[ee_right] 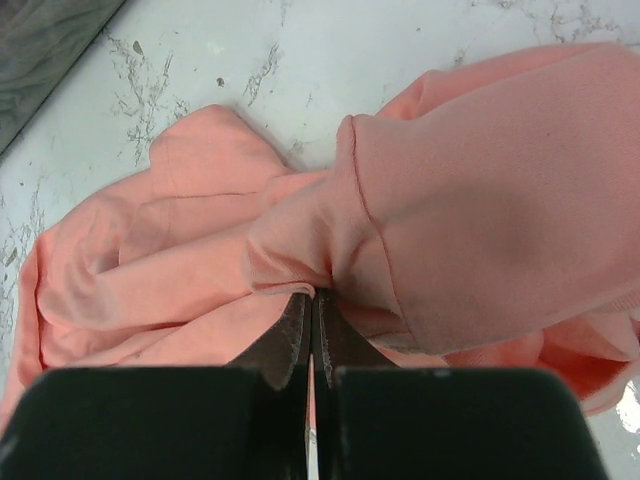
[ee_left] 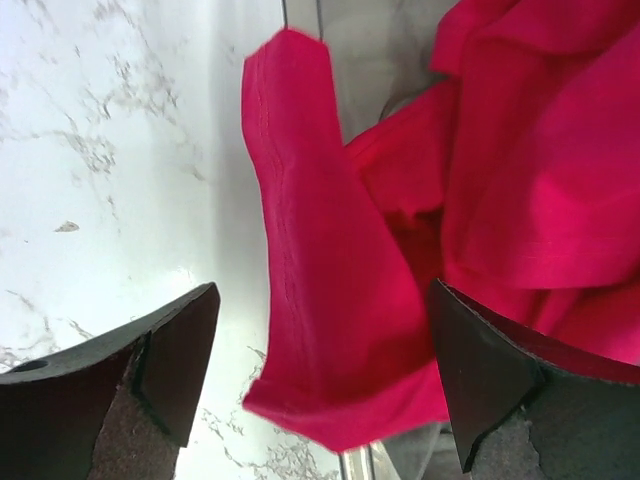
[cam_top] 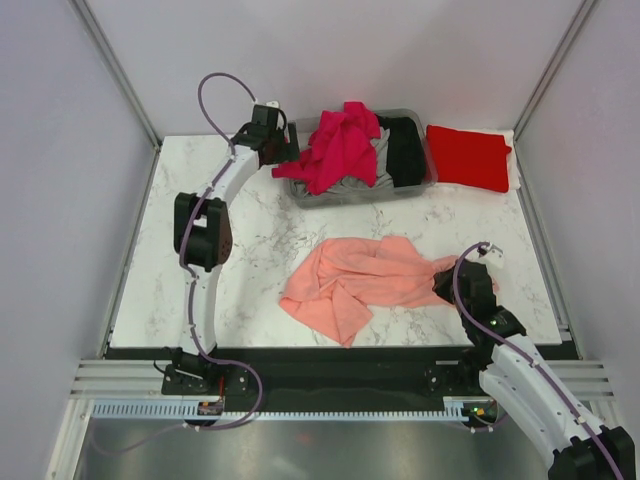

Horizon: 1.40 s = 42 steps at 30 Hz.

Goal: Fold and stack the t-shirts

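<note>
Top external: red shirt (cam_top: 468, 157) looks folded. Right fingers (ee_right: 298, 335) pinch crumpled pink shirt (cam_top: 360, 280); left fingers (ee_left: 175, 345), wide, straddle magenta shirt (cam_top: 340, 150) in bin (cam_top: 400, 192)

- Bare marble table (cam_top: 150, 270) along the left side; the left arm (cam_top: 205, 235) runs up it from the near edge to the bin's left end.
- Open strip across mid-table between bin (cam_top: 310, 195) and salmon t-shirt (cam_top: 360, 280).
- Bin mouth choked: magenta t-shirt (cam_top: 340, 150) heaped and spilling over its left rim, black t-shirt (cam_top: 403, 150) at the right.
- Left gripper (ee_left: 322, 290) has its jaws wide, with a magenta fold hanging between them.
- Red t-shirt (cam_top: 468, 157) fills the far right corner, just beside the bin.
- Right gripper (ee_right: 312, 300) is clamped on the salmon t-shirt's right end.
- Walls (cam_top: 60, 200) close off both sides.
</note>
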Motion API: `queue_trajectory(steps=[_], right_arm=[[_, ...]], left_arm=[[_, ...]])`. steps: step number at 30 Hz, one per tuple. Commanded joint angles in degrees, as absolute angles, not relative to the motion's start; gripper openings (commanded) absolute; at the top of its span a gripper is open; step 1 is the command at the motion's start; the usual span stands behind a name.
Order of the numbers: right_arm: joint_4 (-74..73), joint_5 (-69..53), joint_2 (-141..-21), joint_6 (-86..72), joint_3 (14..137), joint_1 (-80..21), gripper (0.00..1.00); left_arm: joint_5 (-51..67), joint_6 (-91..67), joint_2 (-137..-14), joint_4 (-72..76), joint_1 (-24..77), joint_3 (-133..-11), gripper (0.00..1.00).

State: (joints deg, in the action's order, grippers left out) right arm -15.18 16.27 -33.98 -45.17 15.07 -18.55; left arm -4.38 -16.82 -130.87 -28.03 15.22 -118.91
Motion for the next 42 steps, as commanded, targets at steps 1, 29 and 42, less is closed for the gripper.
queue_trajectory(steps=[1, 29, 42], right_arm=[[-13.2, 15.6, -34.2, -44.6, 15.2, -18.8, 0.0], [-13.4, 14.9, -32.5, -44.2, 14.8, -18.8, 0.0], [-13.8, 14.4, -30.3, -43.9, 14.3, -18.9, 0.01]], left_arm=[[-4.0, -15.6, -134.5, -32.0, 14.9, -123.4, 0.91], [-0.8, -44.2, -87.6, -30.1, -24.2, -67.6, 0.02], [3.9, -82.2, -84.2, -10.6, -29.9, -54.1, 0.02]])
